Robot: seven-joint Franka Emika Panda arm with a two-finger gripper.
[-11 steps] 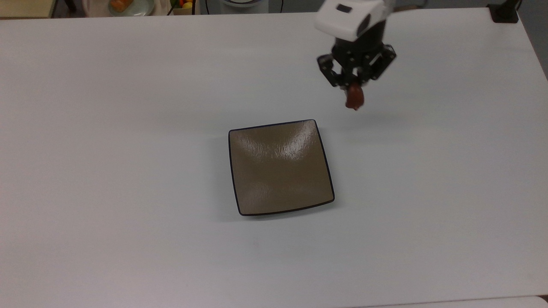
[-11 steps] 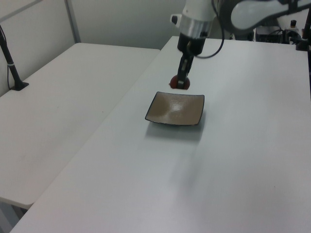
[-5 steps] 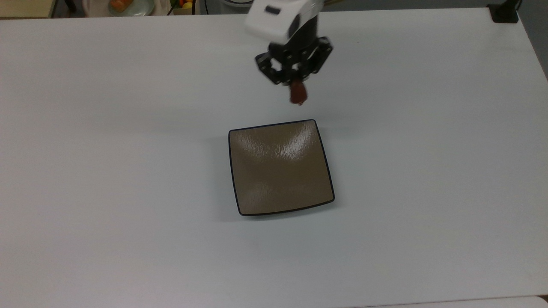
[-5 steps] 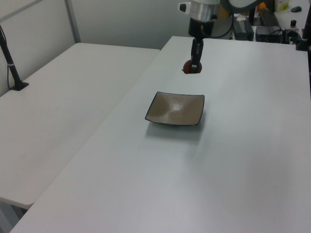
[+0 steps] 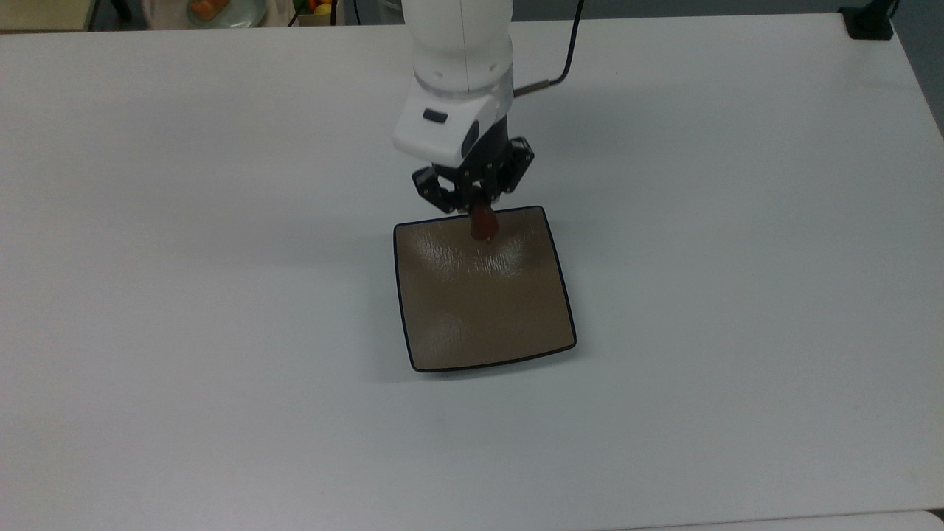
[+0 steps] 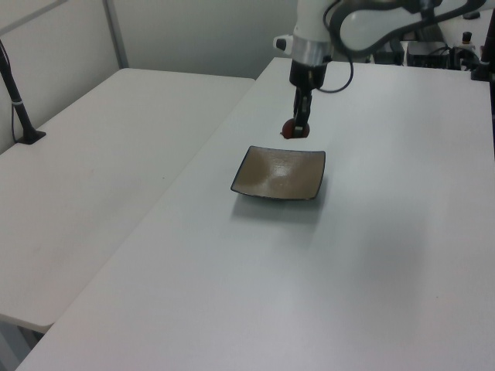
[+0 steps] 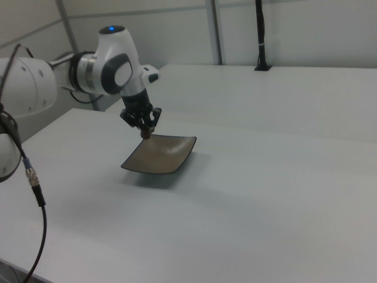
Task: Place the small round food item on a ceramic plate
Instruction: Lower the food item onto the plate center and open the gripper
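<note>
The small round food item (image 5: 483,223) (image 6: 290,130) (image 7: 146,134) is a dark reddish-brown chunk hanging from my gripper (image 5: 479,214) (image 6: 298,127) (image 7: 145,131), which is shut on it. It hangs in the air above the far edge of the ceramic plate (image 5: 487,310) (image 6: 282,178) (image 7: 162,156), a square tan-brown plate with a dark rim lying flat in the middle of the white table. The white arm reaches down from the top view's upper edge.
The white table (image 5: 737,295) spreads bare around the plate. A pale round plate with an orange food piece (image 5: 210,9) sits beyond the table at the top view's upper left. A black post base (image 5: 869,22) stands at the top view's upper right corner.
My gripper has carried the food item toward the top view's left and down, from beside the plate's far right corner to above its far edge.
</note>
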